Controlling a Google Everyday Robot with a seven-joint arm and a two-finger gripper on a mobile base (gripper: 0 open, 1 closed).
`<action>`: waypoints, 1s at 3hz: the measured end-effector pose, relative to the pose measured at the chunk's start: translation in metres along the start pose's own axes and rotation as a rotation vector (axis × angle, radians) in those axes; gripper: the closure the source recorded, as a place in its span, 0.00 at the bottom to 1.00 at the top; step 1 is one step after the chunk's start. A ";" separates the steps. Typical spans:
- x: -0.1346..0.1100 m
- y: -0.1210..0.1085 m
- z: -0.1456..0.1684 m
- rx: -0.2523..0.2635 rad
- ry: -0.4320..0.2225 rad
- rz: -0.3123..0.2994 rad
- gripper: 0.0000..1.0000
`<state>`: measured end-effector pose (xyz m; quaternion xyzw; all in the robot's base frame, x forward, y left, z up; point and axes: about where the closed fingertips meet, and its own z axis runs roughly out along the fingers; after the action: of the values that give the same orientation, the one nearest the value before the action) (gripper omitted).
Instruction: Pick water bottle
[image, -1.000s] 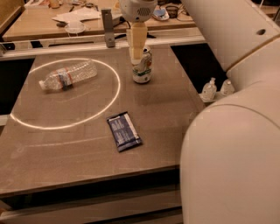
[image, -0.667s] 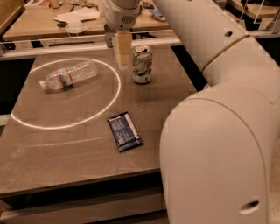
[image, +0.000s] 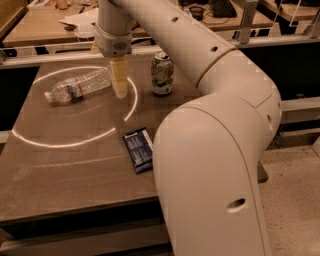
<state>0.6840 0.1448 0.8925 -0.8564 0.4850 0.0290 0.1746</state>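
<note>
The water bottle (image: 78, 86) is clear, ribbed plastic with a red-white-blue label band. It lies on its side at the back left of the brown table (image: 65, 170), cap end to the left. My gripper (image: 119, 89) hangs down from the white arm just right of the bottle's bottom end, a little above the table. It holds nothing.
A green-and-white soda can (image: 162, 73) stands upright right of the gripper. A dark blue snack packet (image: 138, 150) lies flat near the table's middle. A bright ring of light (image: 75, 142) crosses the table top. My big white arm (image: 210, 150) covers the table's right side.
The gripper has moved left, away from the soda can and towards the bottle's bottom end. The bottle, can and packet lie as before.
</note>
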 end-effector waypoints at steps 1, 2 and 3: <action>-0.014 -0.015 0.021 -0.029 0.007 -0.009 0.00; -0.033 -0.041 0.038 -0.042 0.012 -0.020 0.04; -0.045 -0.053 0.047 -0.044 0.011 -0.037 0.27</action>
<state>0.7106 0.2214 0.8728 -0.8690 0.4694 0.0317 0.1532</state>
